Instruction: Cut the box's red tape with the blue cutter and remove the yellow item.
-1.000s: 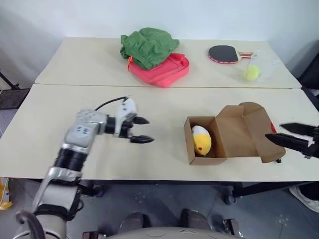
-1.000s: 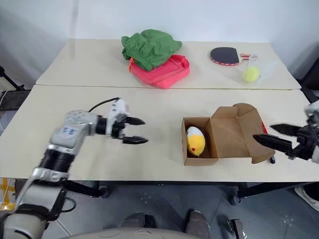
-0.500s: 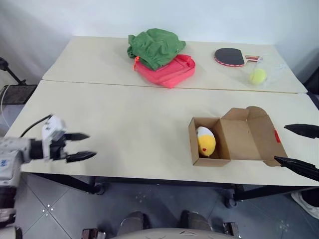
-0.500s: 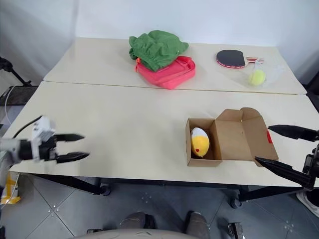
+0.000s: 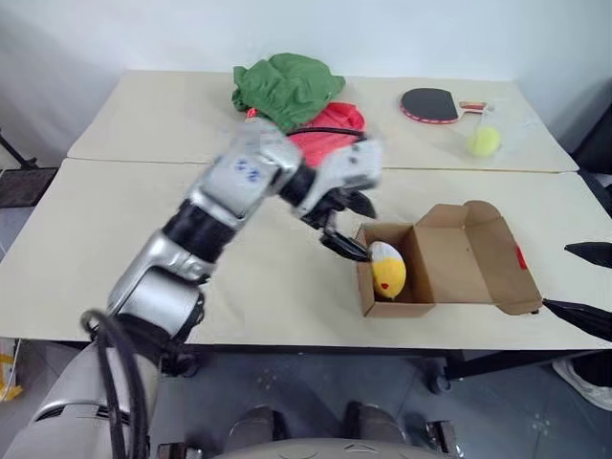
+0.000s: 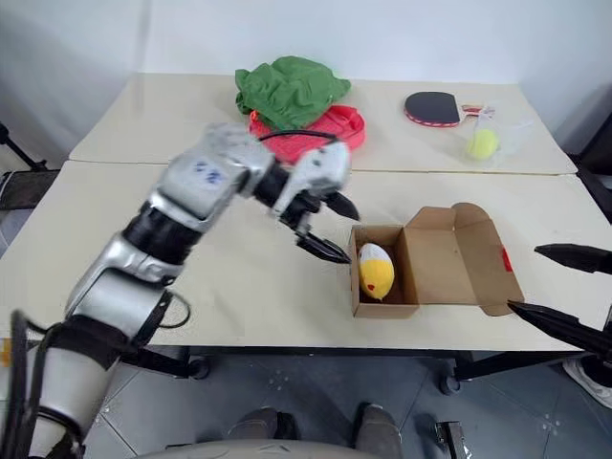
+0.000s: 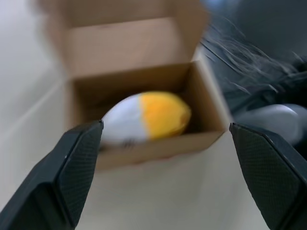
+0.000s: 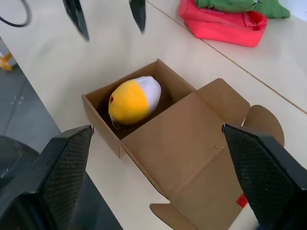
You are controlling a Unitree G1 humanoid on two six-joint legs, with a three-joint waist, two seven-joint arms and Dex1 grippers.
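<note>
The brown box (image 5: 459, 256) lies open on the near table, flaps spread to the right, with the red tape (image 5: 519, 256) on its right flap. The yellow item (image 5: 387, 270), a yellow and white egg-shaped toy, rests in the box's left compartment. My left gripper (image 5: 351, 229) hovers open just left of the box, fingers pointing at the toy (image 7: 153, 115). Right of the flaps, at the table's edge, my right gripper (image 6: 524, 278) stands open and holds nothing. The blue cutter is out of view.
On the far table lie a green cloth (image 5: 285, 88) over a pinkish-red bag (image 5: 330, 129), a table tennis paddle (image 5: 432, 103) and a tennis ball in clear plastic (image 5: 484, 141). A seam (image 5: 143, 163) separates the two tables.
My left arm swung from the table's left edge across to the box's left side. The right gripper drew back from the box flap toward the table's right edge.
</note>
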